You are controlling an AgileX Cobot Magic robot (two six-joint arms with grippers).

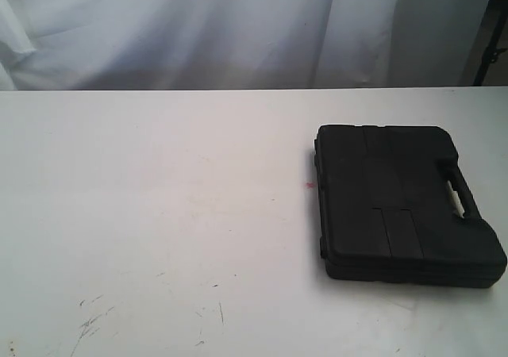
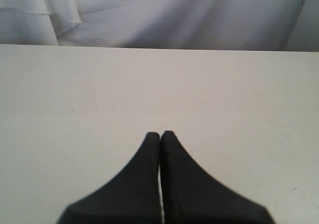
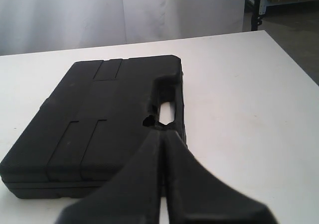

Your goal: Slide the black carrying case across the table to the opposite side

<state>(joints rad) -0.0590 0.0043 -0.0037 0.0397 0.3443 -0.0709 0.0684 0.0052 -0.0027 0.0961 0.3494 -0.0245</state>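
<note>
The black carrying case (image 1: 405, 202) lies flat and closed on the right side of the white table (image 1: 159, 214), its handle (image 1: 460, 194) facing the right edge. Neither gripper shows in the exterior view. In the right wrist view my right gripper (image 3: 163, 129) is shut, its tips high above the table and clear of the case (image 3: 99, 119), only lining up in view with the near end of the handle opening (image 3: 167, 104). My left gripper (image 2: 160, 133) is shut with nothing in it, over bare table (image 2: 149, 84), and no case is in its view.
A tiny pink spot (image 1: 309, 185) lies just left of the case. Dark scuff marks (image 1: 91, 321) mark the front left. White curtain (image 1: 238, 24) hangs behind the far edge. The table's right edge (image 3: 294, 59) runs well away from the case, with dark floor beyond.
</note>
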